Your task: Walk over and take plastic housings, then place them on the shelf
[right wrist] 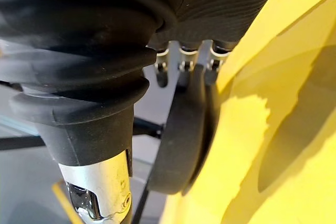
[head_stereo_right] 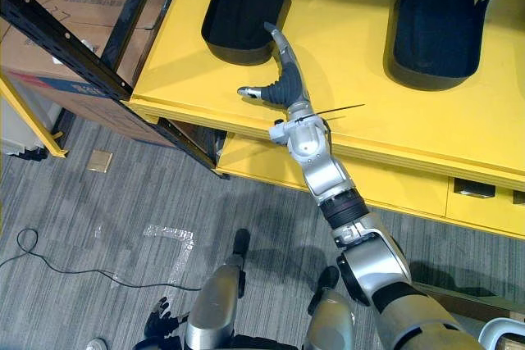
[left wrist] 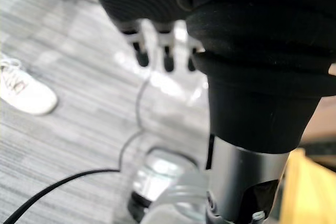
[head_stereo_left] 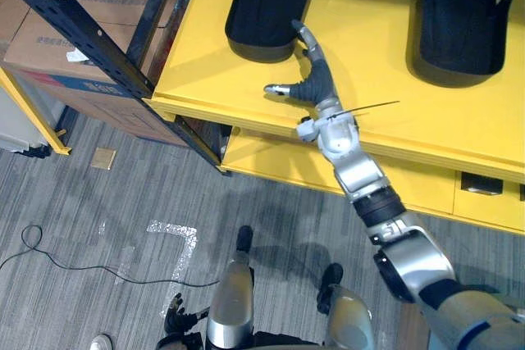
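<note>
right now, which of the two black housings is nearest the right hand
The left housing, the one beside the black shelf post: the right hand reaches its near end with straight fingers. The other housing sits apart to the right.

Silver fingers [head_stereo_left: 307, 37], dark ribbed, perhaps rubber, cover [head_stereo_left: 317, 82]

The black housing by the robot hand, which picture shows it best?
The right eye view: the housing lies almost whole on the yellow shelf, with the right robot hand at its rim. The left eye view is much alike. The right wrist view catches its dark edge up close.
</note>
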Robot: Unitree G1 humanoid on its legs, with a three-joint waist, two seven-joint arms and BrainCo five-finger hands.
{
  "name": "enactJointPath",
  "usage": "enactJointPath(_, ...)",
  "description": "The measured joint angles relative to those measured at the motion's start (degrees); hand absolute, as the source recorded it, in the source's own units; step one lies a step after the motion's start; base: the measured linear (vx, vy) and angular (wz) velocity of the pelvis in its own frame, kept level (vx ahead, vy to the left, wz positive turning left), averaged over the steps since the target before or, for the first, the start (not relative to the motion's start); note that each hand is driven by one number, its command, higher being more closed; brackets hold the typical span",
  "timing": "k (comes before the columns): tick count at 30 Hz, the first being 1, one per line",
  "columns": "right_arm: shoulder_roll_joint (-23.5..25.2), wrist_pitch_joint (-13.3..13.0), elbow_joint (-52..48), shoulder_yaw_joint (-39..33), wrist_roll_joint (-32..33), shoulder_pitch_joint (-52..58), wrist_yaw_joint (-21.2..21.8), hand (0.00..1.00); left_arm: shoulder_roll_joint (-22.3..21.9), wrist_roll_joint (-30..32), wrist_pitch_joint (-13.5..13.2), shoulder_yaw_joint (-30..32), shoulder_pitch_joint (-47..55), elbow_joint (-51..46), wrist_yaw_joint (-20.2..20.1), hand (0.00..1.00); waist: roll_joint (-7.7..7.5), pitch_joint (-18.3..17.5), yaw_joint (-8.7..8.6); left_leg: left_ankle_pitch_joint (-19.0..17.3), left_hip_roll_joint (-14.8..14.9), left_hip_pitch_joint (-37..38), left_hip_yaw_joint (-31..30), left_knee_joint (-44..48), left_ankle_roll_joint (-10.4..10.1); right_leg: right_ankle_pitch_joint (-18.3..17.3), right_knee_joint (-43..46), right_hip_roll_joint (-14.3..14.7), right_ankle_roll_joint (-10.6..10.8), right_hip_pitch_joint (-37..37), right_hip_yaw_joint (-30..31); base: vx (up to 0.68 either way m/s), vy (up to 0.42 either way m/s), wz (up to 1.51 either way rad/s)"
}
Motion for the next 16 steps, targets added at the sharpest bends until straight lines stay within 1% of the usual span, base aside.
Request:
enactJointPath(1, 0.00, 0.01, 0.00, -0.02, -0.63, 0.00, -0.38, 0.00, 0.00, 0.00, -0.02, 0.00, 0.00, 0.06, 0.00, 0.00, -0.01, 0.00, 0.00, 0.02, 0.00, 0.03, 0.00, -0.06, -0.02, 0.00, -0.01, 0.00, 0.00, 0.01, 0.00, 0.00, 0.000, 0.00)
enactJointPath(4, -0.13, -0.12, 0.00, -0.33, -2.38, 0.05, -4.01, 0.00, -0.01, 0.10, -0.09, 0.05, 0.01, 0.53, -0.01, 0.00, -0.22, -0.12, -0.10, 0.77, 0.02, 1.28, 0.12, -1.77, 0.00, 0.08, -0.65, 0.06, 0.08, 0.77, -0.04, 0.00, 0.000, 0.00)
enactJointPath(6, -0.34, -1.30, -1.01, -1.09, -3.55, 0.41, -6.66, 0.00, 0.03, 0.56, -0.23, 0.59, 0.14, 0.97, 0.01, 0.00, -0.79, -0.41, -0.20, 1.03, 0.07, 2.35, 0.29, -2.73, -0.03, 0.18, -1.36, 0.24, 0.17, 1.60, -0.03, 0.02, -0.012, -0.03)
enactJointPath(8, -0.83, -4.26, -6.07, -4.13, -5.05, 2.52, -10.37, 0.00, 0.33, 1.20, -0.44, 1.97, 0.61, 1.24, -0.10, 0.00, -2.27, -1.18, -0.27, 1.45, 0.49, 4.27, 1.00, -4.56, -0.16, 0.93, -3.46, 0.87, 0.12, 3.15, 0.22, 0.06, -0.026, -0.12)
enactJointPath(9, -0.90, -5.22, -7.71, -4.97, -5.06, 3.53, -11.26, 0.00, 0.37, 1.28, -0.53, 2.44, 0.89, 1.46, -0.06, 0.00, -2.88, -1.53, -0.26, 1.46, 0.60, 4.91, 1.45, -5.10, -0.19, 1.18, -4.21, 1.04, 0.19, 3.64, 0.37, 0.05, -0.017, -0.25)
enactJointPath(11, -1.28, -9.43, -15.04, -7.93, -5.08, 8.76, -14.49, 0.00, 0.41, 1.21, -1.24, 5.29, 2.46, 3.50, -0.05, 0.00, -5.85, -5.17, -0.53, 1.48, 1.07, 6.61, 3.88, -7.32, -0.24, 2.32, -7.13, 1.75, 0.29, 4.04, 2.20, 0.11, -0.013, -0.42)
enactJointPath(12, -1.59, -10.33, -17.09, -8.84, -5.09, 10.36, -15.28, 0.00, 0.42, 1.23, -1.23, 6.11, 2.71, 3.77, -0.07, 0.00, -6.43, -5.80, -0.80, 1.48, 1.13, 7.47, 4.45, -7.94, -0.24, 2.69, -8.10, 1.92, 0.37, 4.65, 2.57, 0.16, -0.014, -0.44)
enactJointPath(13, -2.02, -11.67, -21.00, -10.90, -5.11, 13.56, -16.74, 0.00, 0.37, 1.30, -1.22, 7.30, 2.99, 4.51, -0.12, 0.00, -7.51, -6.93, -1.75, 1.45, 1.10, 8.97, 5.32, -8.79, -0.26, 3.24, -9.69, 2.07, 0.44, 5.94, 3.26, 0.11, -0.008, -0.34)
enactJointPath(14, -2.08, -12.67, -24.47, -13.39, -5.18, 16.89, -18.06, 0.00, 0.80, 2.09, -1.18, 8.24, 3.37, 5.38, -0.35, 0.00, -8.44, -8.55, -2.83, 1.11, 1.05, 9.56, 6.57, -8.79, -0.35, 3.63, -10.82, 2.09, 0.56, 6.41, 3.85, 0.11, -0.002, -0.40)
enactJointPath(15, -2.11, -12.73, -25.97, -14.60, -5.28, 18.45, -18.67, 0.00, 0.95, 2.95, -1.14, 8.62, 3.73, 5.40, -0.39, 0.00, -8.85, -9.08, -3.22, 0.89, 1.08, 10.15, 7.33, -8.78, -0.49, 3.82, -11.15, 2.16, 0.60, 6.59, 4.79, 0.09, 0.002, -0.60)
enactJointPath(16, -2.29, -12.36, -28.97, -18.10, -6.07, 23.54, -20.45, 0.00, 0.92, 3.64, -0.41, 9.51, 4.36, 5.41, -0.31, 0.00, -9.24, -10.61, -4.05, 0.23, 1.26, 11.68, 9.50, -8.78, -0.74, 4.45, -12.14, 2.42, 0.60, 7.16, 6.69, 0.05, 0.003, -0.49)
